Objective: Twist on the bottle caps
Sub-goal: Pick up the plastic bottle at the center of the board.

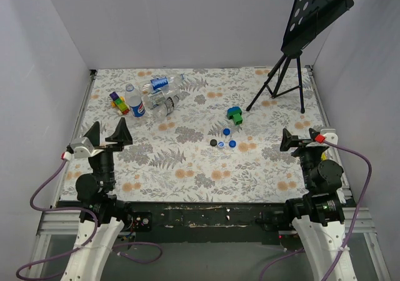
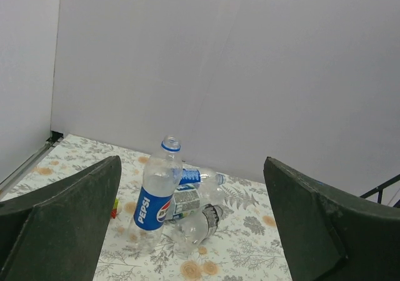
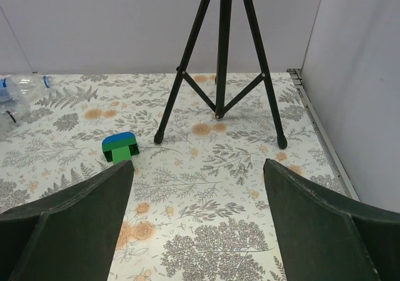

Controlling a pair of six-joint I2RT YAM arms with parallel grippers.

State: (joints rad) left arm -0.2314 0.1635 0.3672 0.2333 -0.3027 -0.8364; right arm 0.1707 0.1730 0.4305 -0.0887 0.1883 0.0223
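The bottle caps lie loose on the flowered tablecloth (image 1: 187, 172), a little right of the table's middle. Three sit in a short row: a black cap (image 1: 213, 142) on the left, a paler cap (image 1: 220, 144) just beside it, and a blue cap (image 1: 232, 143) on the right. A second blue cap (image 1: 226, 132) lies just behind them. None is on a bottle.

The bottles (image 1: 165, 100) are well apart from the caps, grouped at the far left of the table. One upright bottle (image 2: 157, 197) with a blue label stands with its neck open, and three more lie on their sides crowded next to it.

A pile of coloured toy blocks (image 1: 117, 101) sits just left of the upright bottle. A green block (image 1: 235, 113) rests near the caps, on their far side. A black tripod stand (image 3: 220, 56) stands at the far right.

The left gripper (image 1: 107, 134) and right gripper (image 1: 300, 138) hang over the near corners, fingers spread wide, holding nothing.
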